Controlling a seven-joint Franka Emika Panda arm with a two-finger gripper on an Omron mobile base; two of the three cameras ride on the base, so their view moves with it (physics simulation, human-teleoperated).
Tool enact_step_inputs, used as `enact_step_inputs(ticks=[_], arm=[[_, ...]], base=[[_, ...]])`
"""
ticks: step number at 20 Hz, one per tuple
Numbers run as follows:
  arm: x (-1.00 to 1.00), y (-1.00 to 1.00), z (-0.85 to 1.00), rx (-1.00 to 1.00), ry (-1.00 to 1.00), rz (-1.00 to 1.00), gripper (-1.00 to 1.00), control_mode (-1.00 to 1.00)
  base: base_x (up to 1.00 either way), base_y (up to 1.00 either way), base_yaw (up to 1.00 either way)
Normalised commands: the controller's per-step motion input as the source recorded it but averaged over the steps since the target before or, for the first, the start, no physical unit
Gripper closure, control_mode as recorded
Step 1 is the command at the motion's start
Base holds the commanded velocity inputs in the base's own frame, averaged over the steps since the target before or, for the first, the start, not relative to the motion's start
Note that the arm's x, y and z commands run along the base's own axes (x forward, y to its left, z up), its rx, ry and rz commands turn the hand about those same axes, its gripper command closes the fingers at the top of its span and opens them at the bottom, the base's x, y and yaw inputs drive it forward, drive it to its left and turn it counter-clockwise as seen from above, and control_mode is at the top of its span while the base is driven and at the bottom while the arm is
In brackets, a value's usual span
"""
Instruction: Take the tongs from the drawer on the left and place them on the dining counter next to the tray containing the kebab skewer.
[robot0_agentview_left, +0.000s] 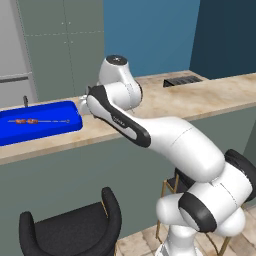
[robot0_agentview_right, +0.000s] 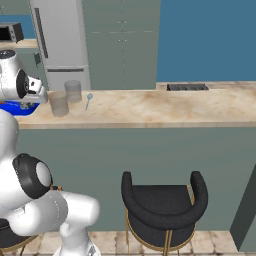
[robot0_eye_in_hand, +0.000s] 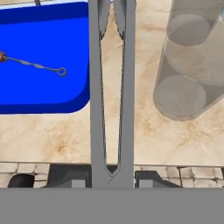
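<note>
The hand (robot0_eye_in_hand: 112, 180) holds the tongs (robot0_eye_in_hand: 111, 96) tight by their joined end; they hang over the desk (robot0_eye_in_hand: 144, 131), just beside the blue tray (robot0_eye_in_hand: 43, 94); lower them flat, clear of the glass (robot0_eye_in_hand: 192, 65), before letting go.

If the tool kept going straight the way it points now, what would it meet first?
Probably the dining counter: the hand view looks down onto its bare stone between the tray and a clear glass. The held tongs would likely touch first; depth is unclear.
</note>
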Motion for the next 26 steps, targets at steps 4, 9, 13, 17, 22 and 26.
enact_step_inputs(ticks=[4, 9, 13, 17, 22, 26], arm=[[0.08, 0.0, -0.12, 0.0, 0.0, 0.0, 1.0, -1.0], [0.18, 0.0, -0.07, 0.0, 0.0, 0.0, 1.0, -1.0], [0.19, 0.02, -0.01, 0.0, 0.0, 0.0, 1.0, -1.0], [0.18, 0.07, -0.02, 0.0, 0.0, 0.0, 1.0, -1.0], [0.15, 0.06, -0.05, -0.01, 0.0, 0.0, 1.0, -1.0], [0.11, 0.02, -0.11, -0.02, 0.0, 0.0, 1.0, -1.0]], base=[[0.0, 0.0, 0.0], [0.0, 0.0, 0.0], [0.0, 0.0, 0.0], [0.0, 0.0, 0.0], [0.0, 0.0, 0.0], [0.0, 0.0, 0.0]])
